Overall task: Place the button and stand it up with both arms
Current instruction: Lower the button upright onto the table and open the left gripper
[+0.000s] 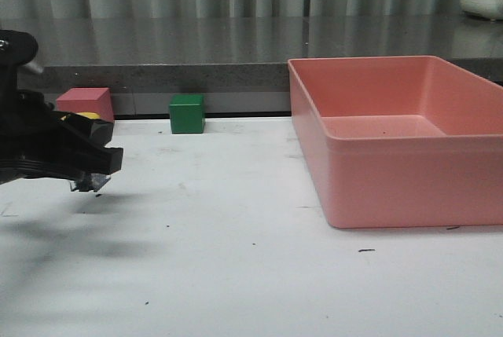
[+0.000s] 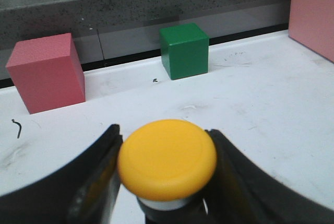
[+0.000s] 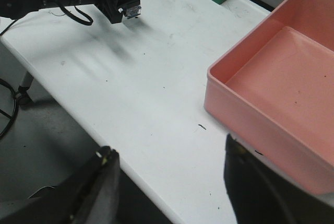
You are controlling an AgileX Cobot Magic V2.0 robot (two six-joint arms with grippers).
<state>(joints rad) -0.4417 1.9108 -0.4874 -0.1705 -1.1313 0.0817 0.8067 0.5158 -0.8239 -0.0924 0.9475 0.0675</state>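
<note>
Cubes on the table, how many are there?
2. The red cube sits at the table's back edge on the left, and the green cube sits to its right, apart from it. None seem hidden.

We are seeing the table with the big bin standing on its right side, reaching to the back edge. At the back left, 2 cubes are sitting on the table against the low ledge: the left cube near the corner, and the other cube to its right, well apart from it and left of the bin. In front of the left cube, the left gripper is holding the button just above the table. The right gripper is hanging beyond the table's front edge, before the bin.
</note>
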